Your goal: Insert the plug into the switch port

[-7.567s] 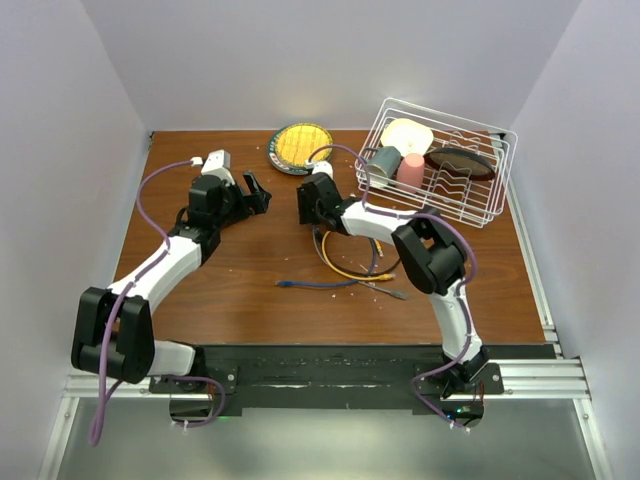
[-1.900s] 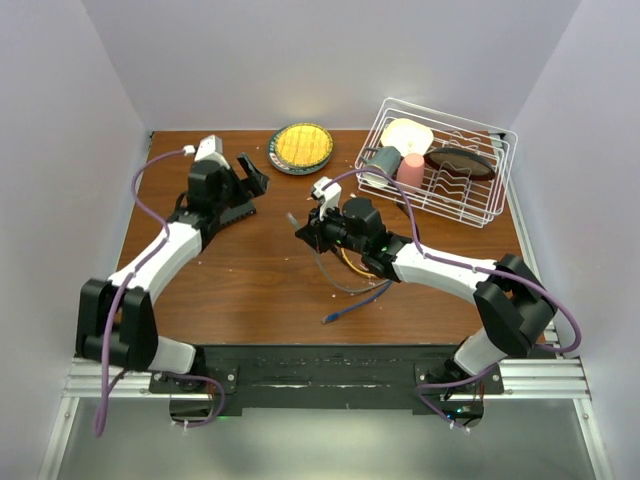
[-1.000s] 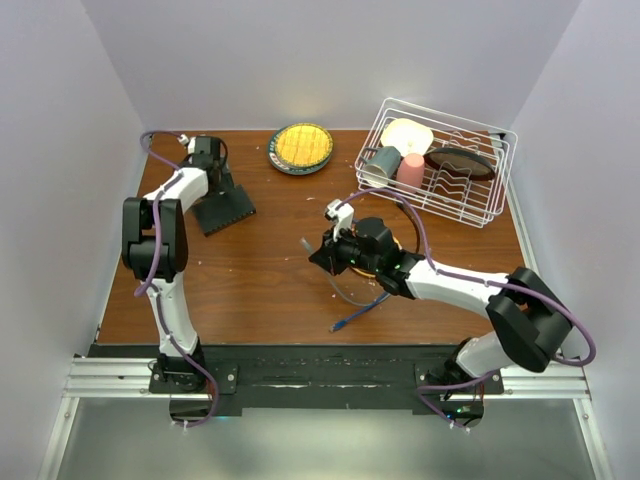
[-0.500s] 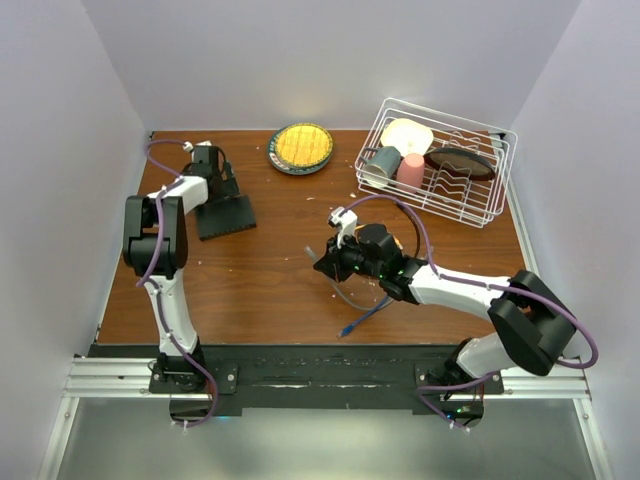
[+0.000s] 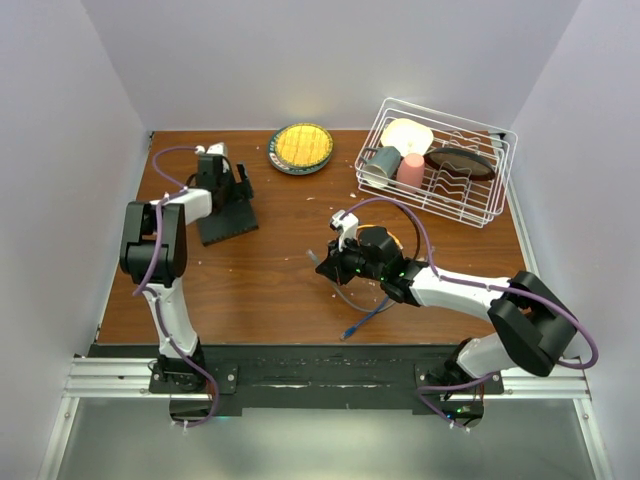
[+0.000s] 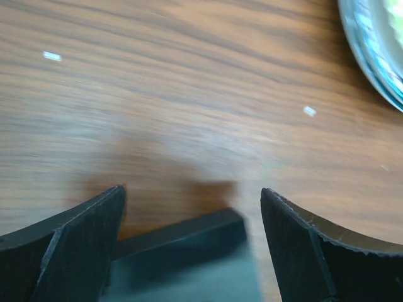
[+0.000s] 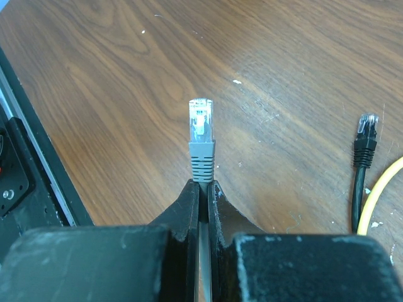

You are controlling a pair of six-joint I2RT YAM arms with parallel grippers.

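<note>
The switch is a flat black box [image 5: 224, 220] at the left of the table; its switch port does not show. My left gripper [image 5: 234, 184] hovers over the box's far end. It is open, and in the left wrist view the gripper [image 6: 192, 194] has a corner of the box [image 6: 189, 248] between its fingers [image 6: 75, 248], touching neither. My right gripper [image 5: 325, 263] is at mid-table, shut on a grey cable. The clear-tipped grey plug [image 7: 201, 135] sticks out just past the shut gripper [image 7: 203, 184]; it also shows from above as the plug [image 5: 309, 256].
A yellow-centred plate [image 5: 301, 147] sits at the back, its rim [image 6: 378, 56] near the left gripper. A white wire rack [image 5: 440, 170] with cups stands at the back right. Loose cables lie under the right arm: a blue-ended cable [image 5: 352, 326], a black plug [image 7: 365, 132] and a yellow cable [image 7: 378, 189].
The left gripper has come down over the box's far end, its jaws narrowing slightly. The right gripper has shut on and lifted the plug's cable.
</note>
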